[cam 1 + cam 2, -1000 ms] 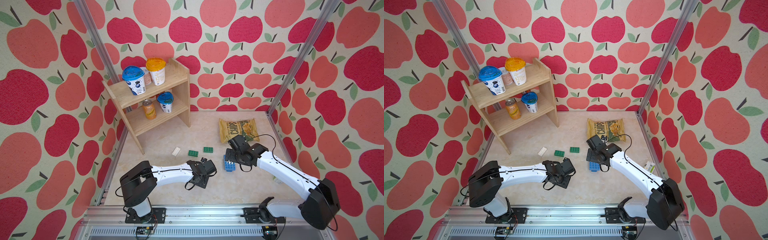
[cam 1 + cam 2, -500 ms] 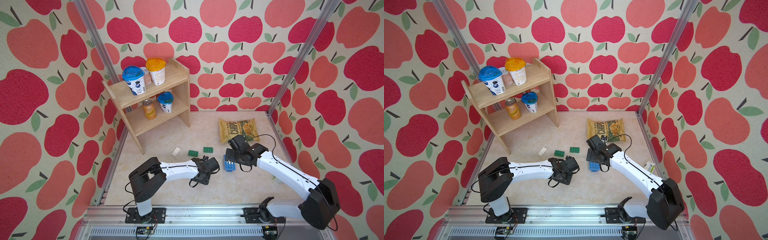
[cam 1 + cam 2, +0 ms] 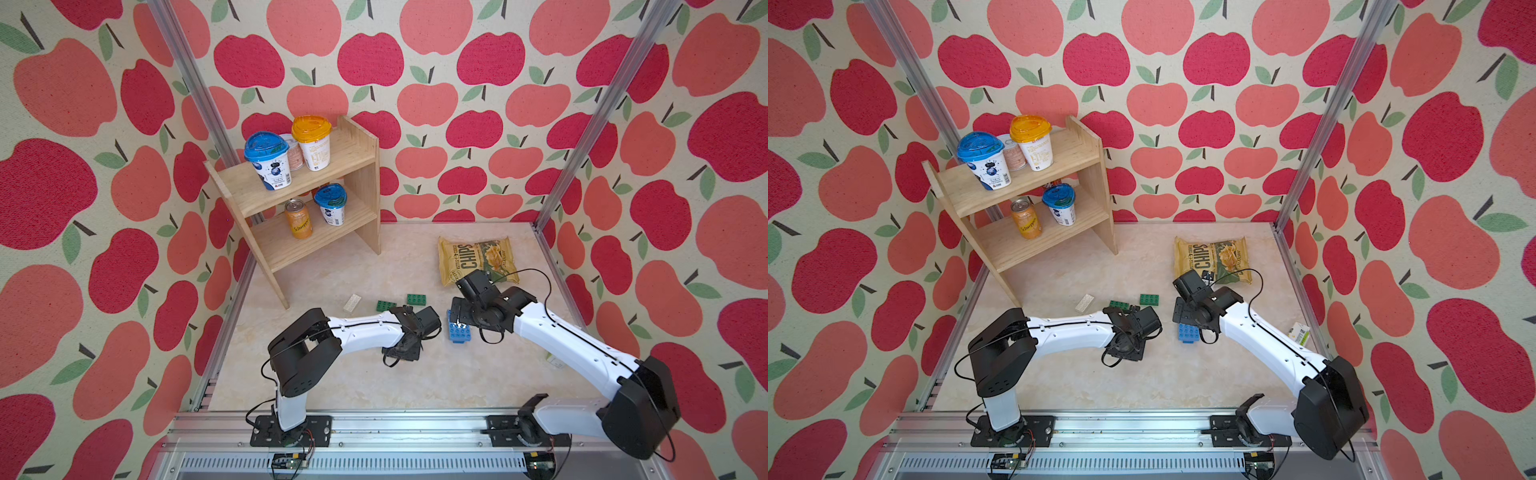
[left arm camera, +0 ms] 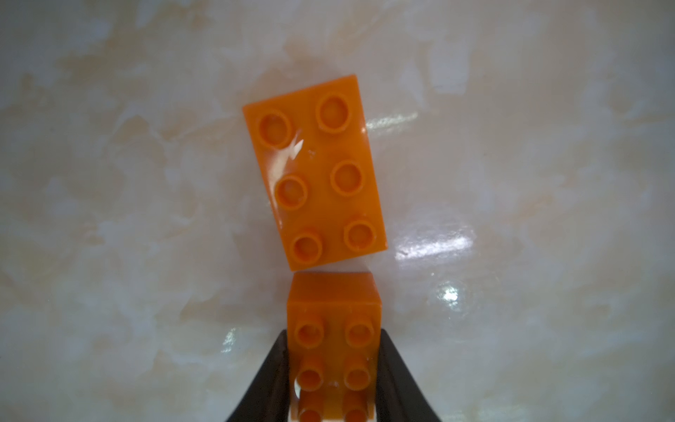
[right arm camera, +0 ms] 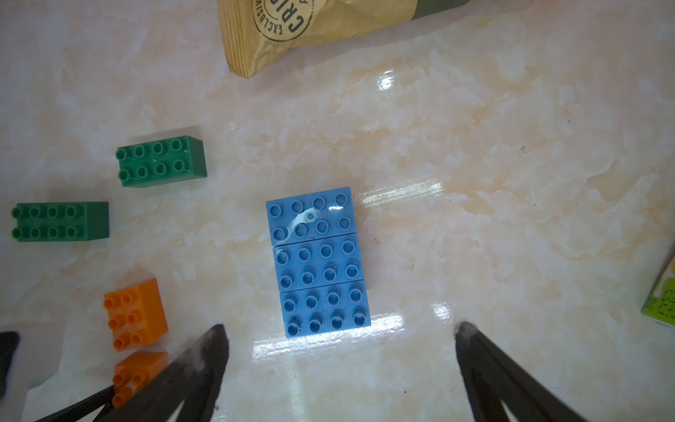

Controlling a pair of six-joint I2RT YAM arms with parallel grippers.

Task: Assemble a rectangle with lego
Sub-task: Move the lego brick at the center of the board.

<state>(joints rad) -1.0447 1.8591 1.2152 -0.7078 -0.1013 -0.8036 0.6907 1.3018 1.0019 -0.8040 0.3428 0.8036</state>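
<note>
Left wrist: left pincer (image 4: 333, 331) now clamped on orange brick (image 4: 334, 292); right pincer (image 5: 340, 326) stays apart.

Marbled tabletop (image 3: 332, 374) with lego bricks (image 3: 459, 332), chips bag (image 3: 478, 259), wooden shelf (image 3: 368, 187), small carton (image 3: 1299, 332)

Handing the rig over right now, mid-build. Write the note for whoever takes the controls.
Left gripper: shut on an orange brick, low over the table; I cannot tell whether the brick is lifted.
Right gripper: open, empty, next to the three blue bricks.
Done: the blue ones sit flush side by side as one rectangle.
Loose: second orange brick just ahead of the held one; two green bricks apart from each other; white brick nearer the shelf.
Left to do: bring the orange, green and white bricks into the rectangle.
</note>
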